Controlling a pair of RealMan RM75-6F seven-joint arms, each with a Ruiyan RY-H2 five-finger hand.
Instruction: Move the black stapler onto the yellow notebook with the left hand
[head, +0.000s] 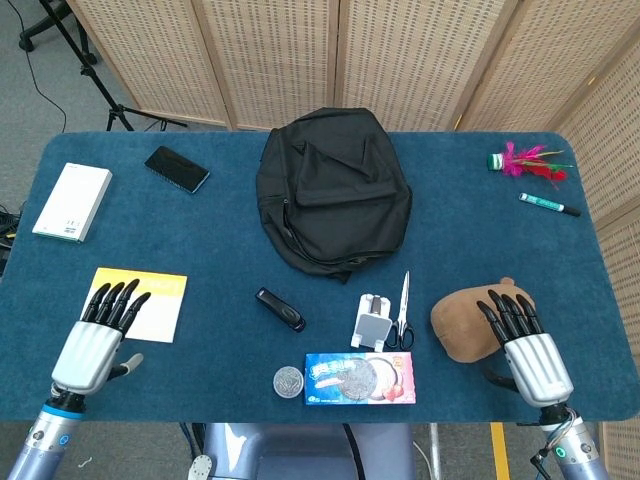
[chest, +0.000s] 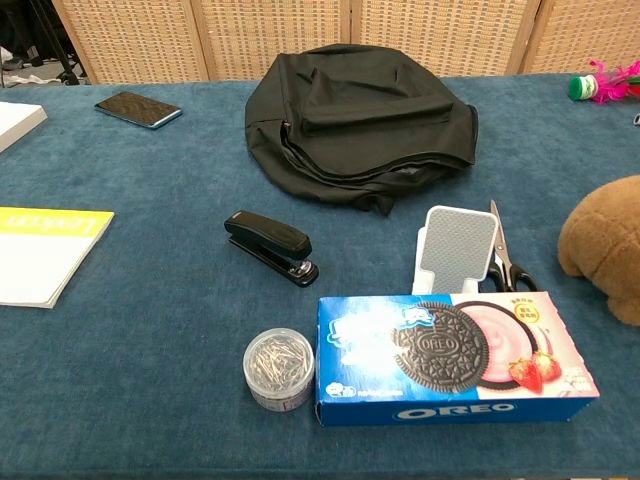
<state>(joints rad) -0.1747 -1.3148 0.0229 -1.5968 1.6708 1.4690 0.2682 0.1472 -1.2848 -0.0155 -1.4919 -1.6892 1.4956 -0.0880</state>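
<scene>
The black stapler (head: 280, 309) (chest: 271, 246) lies on the blue table, in front of the backpack, pointing down-right. The yellow notebook (head: 147, 303) (chest: 42, 252) lies flat near the left front edge. My left hand (head: 97, 336) hovers over the notebook's near left corner, fingers extended and apart, holding nothing, well left of the stapler. My right hand (head: 528, 348) is at the right front, fingers spread, empty, beside the brown plush. Neither hand shows in the chest view.
A black backpack (head: 334, 190) fills the table's middle. Oreo box (head: 359, 378), staple tin (head: 288, 381), phone stand (head: 374, 322) and scissors (head: 403, 309) sit right of the stapler. Brown plush (head: 470, 320), phone (head: 177, 169), white box (head: 73, 202), marker (head: 549, 205) and shuttlecock (head: 526, 163) lie around.
</scene>
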